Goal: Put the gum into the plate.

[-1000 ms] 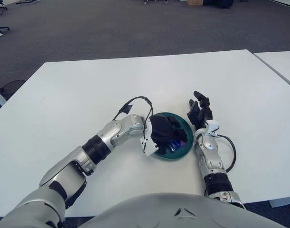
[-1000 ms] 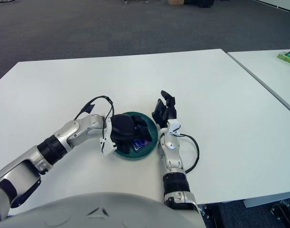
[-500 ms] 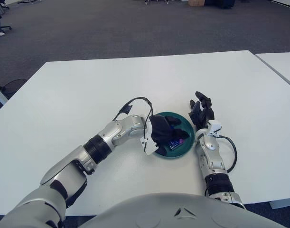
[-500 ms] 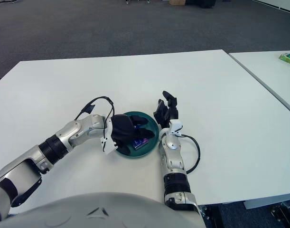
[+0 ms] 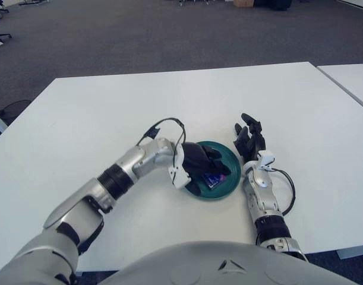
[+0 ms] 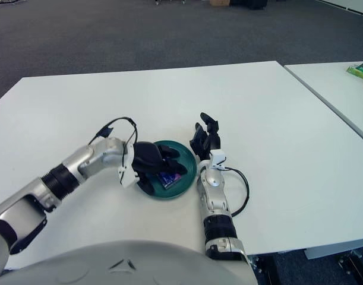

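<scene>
In the left eye view, a dark green plate (image 5: 227, 160) sits on a white table (image 5: 98, 113) with the gum (image 5: 214, 179) — a small blue-purple packet — lying inside it. The left hand (image 5: 196, 164) hovers over the plate's left half, fingers loosely apart, holding nothing. The right hand (image 5: 249, 142) rests just beside the plate's right rim, fingers spread. In the right eye view, the left hand (image 6: 150, 161) overlaps the plate's (image 6: 186, 160) left edge — withdrawing carelessly could snag the rim and tip the gum (image 6: 166, 179) out. Compared with a second ago, the left hand has shifted leftward, uncovering more of the plate.
</scene>
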